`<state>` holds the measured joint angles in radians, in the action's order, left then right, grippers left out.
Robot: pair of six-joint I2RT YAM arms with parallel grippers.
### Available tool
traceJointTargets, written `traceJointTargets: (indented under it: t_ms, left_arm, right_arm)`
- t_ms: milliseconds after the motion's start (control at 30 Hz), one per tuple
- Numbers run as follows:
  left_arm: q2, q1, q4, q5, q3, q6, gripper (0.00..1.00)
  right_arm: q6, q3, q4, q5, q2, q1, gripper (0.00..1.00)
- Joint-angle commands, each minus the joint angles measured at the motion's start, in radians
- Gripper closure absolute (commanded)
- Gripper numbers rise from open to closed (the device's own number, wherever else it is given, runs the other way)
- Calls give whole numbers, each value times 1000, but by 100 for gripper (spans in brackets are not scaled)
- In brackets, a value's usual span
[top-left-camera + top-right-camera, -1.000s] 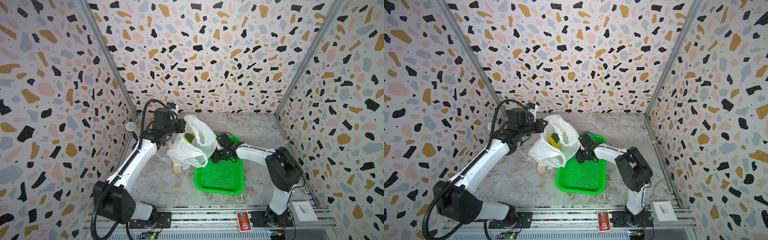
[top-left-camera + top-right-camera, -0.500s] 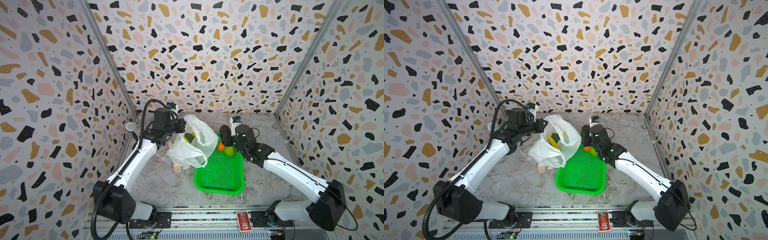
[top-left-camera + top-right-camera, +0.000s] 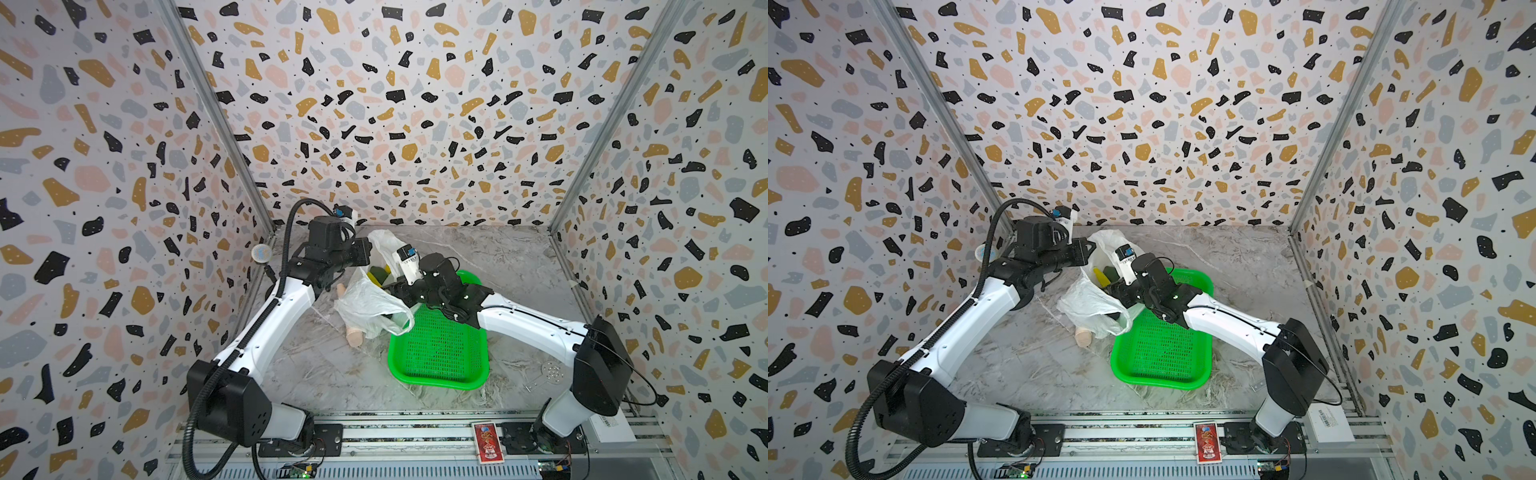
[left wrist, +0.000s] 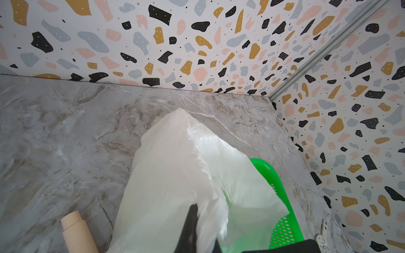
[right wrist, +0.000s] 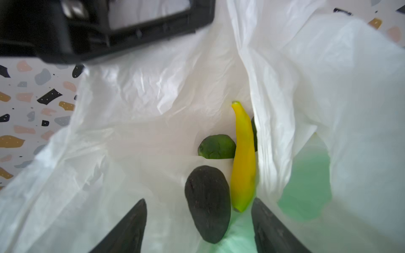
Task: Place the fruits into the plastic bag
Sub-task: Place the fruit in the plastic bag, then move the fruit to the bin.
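A: Where is the bag?
B: The plastic bag (image 3: 365,303) is set on the table (image 3: 498,257), just beside the far left corner of the green mesh basket (image 3: 436,384). Its mouth is held up and open. A lower fold is draped over the basket rim.

A: What about the left gripper?
B: The left gripper (image 3: 369,255) is clamped tight on the bag's upper edge. In the left wrist view both dark fingers are seen close together, with film bunched around them.

A: And the right gripper?
B: The right gripper (image 5: 198,200) is positioned inside the bag mouth with its jaws spread wide. Nothing is gripped. The dark avocado (image 5: 208,203) is lying between the fingers, and a gap is visible on each side. The right arm is stretched across the far end of the basket.

A: Where is the fruit?
B: Three pieces are seen inside the bag in the right wrist view. The dark avocado is lying beside the banana (image 5: 243,162). A round green fruit (image 5: 217,146) is tucked beyond the avocado, against the banana. A dark green sliver is glimpsed behind the banana but can't be identified.

A: Is anything else on the table?
B: A wooden stick (image 3: 354,337) is lying on the table. Its middle is covered by the bag, and one end is exposed near the basket.
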<state>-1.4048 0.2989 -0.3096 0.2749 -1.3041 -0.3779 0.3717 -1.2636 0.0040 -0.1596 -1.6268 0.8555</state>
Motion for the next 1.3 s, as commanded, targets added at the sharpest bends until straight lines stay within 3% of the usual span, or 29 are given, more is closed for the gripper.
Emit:
traceJointTargets:
  t_ms: [0,100,200,267,367,667,1033,1267]
  left_arm:
    - [5,6,28,3,-11,10,100]
    - [7,6,29,3,-9,10,100]
    - [7,6,32,4,-11,9,100]
    - [6,6,31,4,-10,9,100]
    - [10,6,32,3,-5,8,100]
    - [10,6,29,4,-12,8,100]
    - [0,6,27,1,-20,9,100]
    - [-5,6,26,-2,-19,14,100]
  right_arm:
    - [55,12,32,-56,93,-56,20]
    - [104,103,77,-7,194,-121,21]
    - [154,221,114,142,328,-187,21]
    - [198,273,81,267,395,-231,21]
    - [205,286,-15,320,413,-297,21]
    - [-22,53,-422,315,111,-333,17]
    - [-115,-52,-543,302,-136,-335,16]
    - [-135,-37,-568,293,-187,-299,17]
